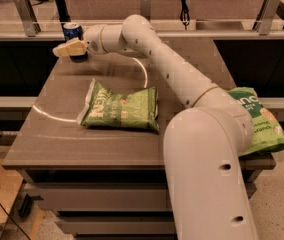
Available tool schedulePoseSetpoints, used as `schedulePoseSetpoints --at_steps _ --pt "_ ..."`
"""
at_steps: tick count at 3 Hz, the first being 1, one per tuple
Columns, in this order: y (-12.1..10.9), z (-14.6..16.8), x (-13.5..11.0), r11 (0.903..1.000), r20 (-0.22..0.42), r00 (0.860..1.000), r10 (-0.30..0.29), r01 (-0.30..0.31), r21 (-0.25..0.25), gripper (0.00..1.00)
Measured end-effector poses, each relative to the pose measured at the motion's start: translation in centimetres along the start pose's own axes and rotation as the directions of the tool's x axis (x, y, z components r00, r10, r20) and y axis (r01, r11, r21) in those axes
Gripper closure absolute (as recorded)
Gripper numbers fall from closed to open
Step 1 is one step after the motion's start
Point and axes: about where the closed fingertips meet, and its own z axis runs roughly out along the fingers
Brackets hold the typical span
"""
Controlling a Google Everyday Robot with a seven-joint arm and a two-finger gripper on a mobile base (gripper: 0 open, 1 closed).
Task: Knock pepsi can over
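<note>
Whether the jaws are being held apart or pressed together cannot be told from this view. Most of the scene is being taken up by a brown table [57, 144], over which the white arm [172, 69] is being stretched from the near right toward the far left corner. A green snack bag [122, 109] is being shown lying flat near the middle of the tabletop, just beside the arm. A second green bag [259, 126] is being partly hidden behind the arm's base at the right edge. The gripper [68, 48] is being held at the far left corner, low over the surface. The pepsi can [72, 31] is being seen upright right behind it, its middle covered by the gripper; contact cannot be judged.
</note>
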Motion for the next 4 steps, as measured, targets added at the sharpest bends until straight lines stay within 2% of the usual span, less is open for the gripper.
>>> schedulePoseSetpoints --at_steps 2,3,4 --pt "-0.6 0.0 -0.4 1.0 0.027 1.0 0.004 -0.005 0.003 0.65" --pt "-1.6 -2.9 -0.9 0.999 0.022 1.0 -0.016 0.015 0.042 0.88" --pt "-2.7 -7.9 -1.9 0.9937 -0.018 0.998 -0.062 0.064 0.092 1.0"
